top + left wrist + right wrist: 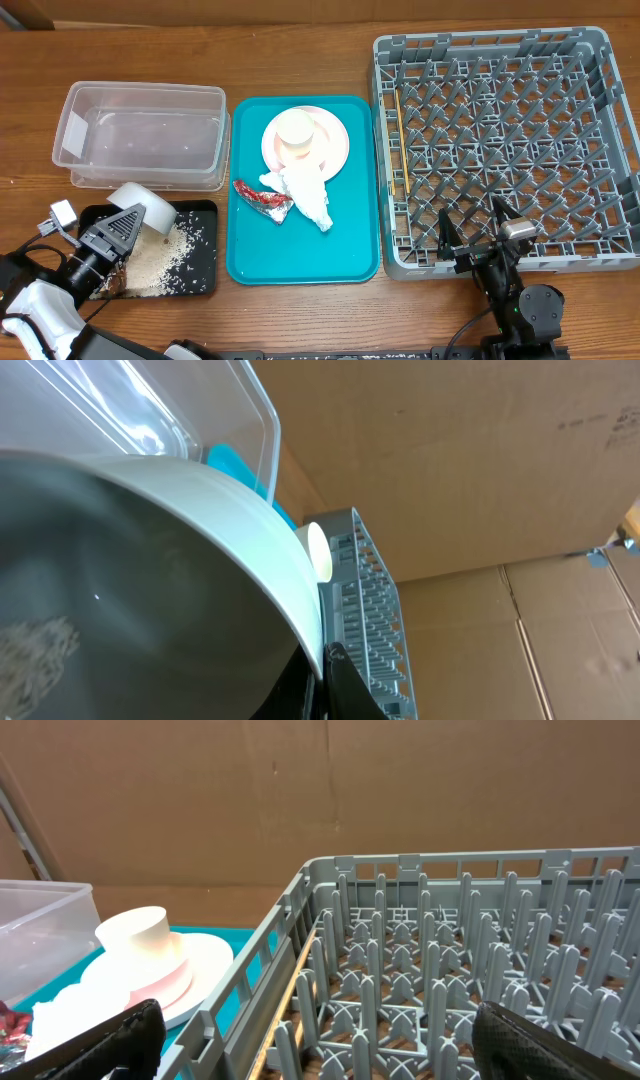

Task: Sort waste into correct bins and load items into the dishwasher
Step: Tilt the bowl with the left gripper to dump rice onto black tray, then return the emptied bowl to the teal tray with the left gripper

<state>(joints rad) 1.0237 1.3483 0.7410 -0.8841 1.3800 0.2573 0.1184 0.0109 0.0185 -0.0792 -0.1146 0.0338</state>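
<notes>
teal tray [350, 255] holding pink plate [335, 150], cream cup [296, 134], napkin [305, 192], foil wrapper [262, 198], left of it clear tub [140, 140], black tray [203, 280] with rice [160, 260], left gripper [122, 228] clamping tilted white bowl [150, 205], right of it dish rack [500, 140], right gripper [470, 232] wide, wooden desk [300, 60], cardboard wall [300, 800]

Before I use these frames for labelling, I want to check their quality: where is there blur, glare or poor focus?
Overhead: evenly lit and sharp, with faint glare on the clear tub. Left wrist: the white bowl crowds the lens and looks soft, its inside shaded. Right wrist: the end effector fingers at the bottom corners are dark and blurred; the grey rack is in focus.
</notes>
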